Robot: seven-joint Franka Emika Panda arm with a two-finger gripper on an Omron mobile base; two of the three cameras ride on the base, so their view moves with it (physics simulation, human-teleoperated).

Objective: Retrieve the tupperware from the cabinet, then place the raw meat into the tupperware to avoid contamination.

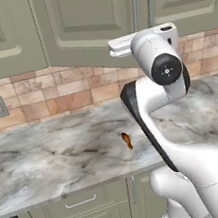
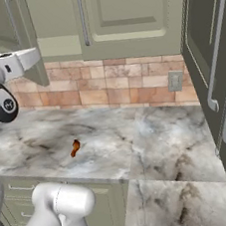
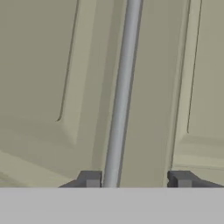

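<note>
I see the gripper (image 3: 135,179) spread, pinching nothing, its two dark blocky fingertips (image 3: 90,178) up close to the cabinet (image 1: 86,23) doors, matte olive-green with recessed panels, with a long thin round silver bar handle (image 3: 122,92) running just inside the left tip. The raw meat (image 1: 127,140), a small reddish-brown elongated chunk, lies alone on the glossy grey-veined marble counter (image 1: 48,157) around the middle of its depth, well below the hand. Behind it I note a rough tan-and-pink brick backsplash (image 2: 126,83) with a grey outlet plate (image 2: 175,81), and pale green drawers (image 1: 83,212) with short handles under the counter.
</note>
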